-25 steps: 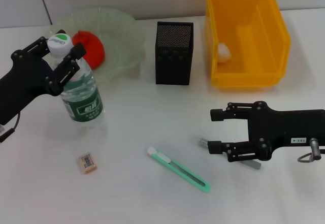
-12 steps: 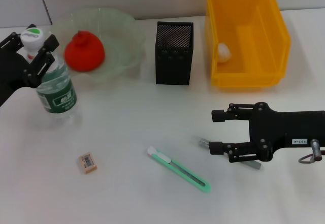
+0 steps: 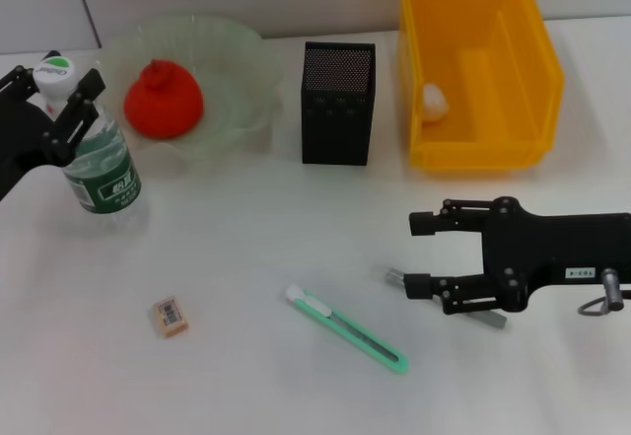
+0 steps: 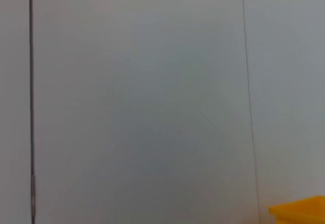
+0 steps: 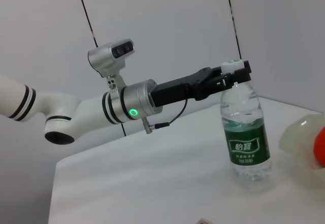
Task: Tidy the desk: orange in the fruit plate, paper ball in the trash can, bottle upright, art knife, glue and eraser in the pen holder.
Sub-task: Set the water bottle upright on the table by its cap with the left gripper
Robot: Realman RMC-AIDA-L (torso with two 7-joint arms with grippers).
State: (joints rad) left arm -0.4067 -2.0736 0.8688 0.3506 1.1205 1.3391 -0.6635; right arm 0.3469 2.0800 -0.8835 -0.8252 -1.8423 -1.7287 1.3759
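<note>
The clear bottle (image 3: pixel 97 164) stands upright at the table's left, and my left gripper (image 3: pixel 54 95) is shut on its neck under the white cap. In the right wrist view the bottle (image 5: pixel 247 132) rests on the table, with the left gripper (image 5: pixel 234 75) at its top. The orange (image 3: pixel 163 100) lies in the green fruit plate (image 3: pixel 242 65). A paper ball (image 3: pixel 434 101) sits in the yellow trash can (image 3: pixel 544 75). My right gripper (image 3: pixel 426 254) is open just above the grey glue (image 3: pixel 490 319). The art knife (image 3: pixel 347 329) and the eraser (image 3: pixel 170 317) lie near the front. The pen holder (image 3: pixel 338 109) stands between plate and can.
The left wrist view shows only a wall and a corner of the trash can (image 4: pixel 299 211). The right wrist view catches the plate's rim (image 5: pixel 299 137) beside the bottle.
My left gripper has carried the upright bottle leftward, away from the front of the plate, toward the table's left edge. The right arm has not moved.
</note>
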